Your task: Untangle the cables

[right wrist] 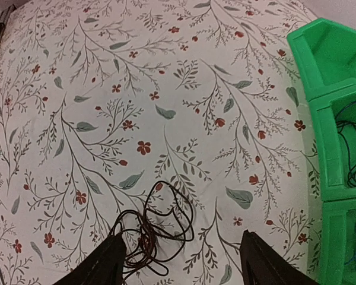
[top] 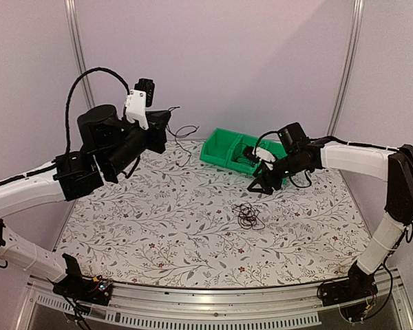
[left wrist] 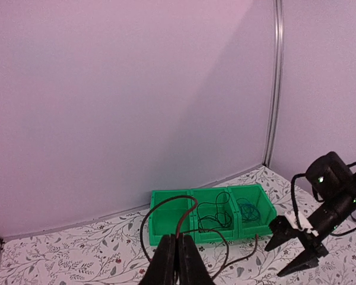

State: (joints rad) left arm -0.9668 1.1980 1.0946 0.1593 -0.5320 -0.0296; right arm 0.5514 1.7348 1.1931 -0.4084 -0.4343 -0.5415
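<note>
Your left gripper [left wrist: 177, 246] was pinched tight on one dark brown cable [left wrist: 166, 202], held high. The strand arched up from the closed fingers and trailed down in front of the green bin [right wrist: 329, 53]. Your right gripper [right wrist: 183, 243] hung with its fingers spread wide and empty, clear of the remaining tangle [right wrist: 149, 228] on the floral tablecloth [right wrist: 107, 89]. The tangle lay well apart from the bin.

The bin's middle compartment held a black cable [left wrist: 210, 215] and its right one a blue-teal cable [left wrist: 247, 209]. The left one looked bare, so the brown strand probably belonged there. Lower it until the slack coils inside the walls before you release it. These wires were hair-thin and springy, and one could flick back out.

For the heap, aim at a single outer loop rather than the dense knot. The overlapping curls were dark and glossy, and I couldn't tell how many strands were in it.
</note>
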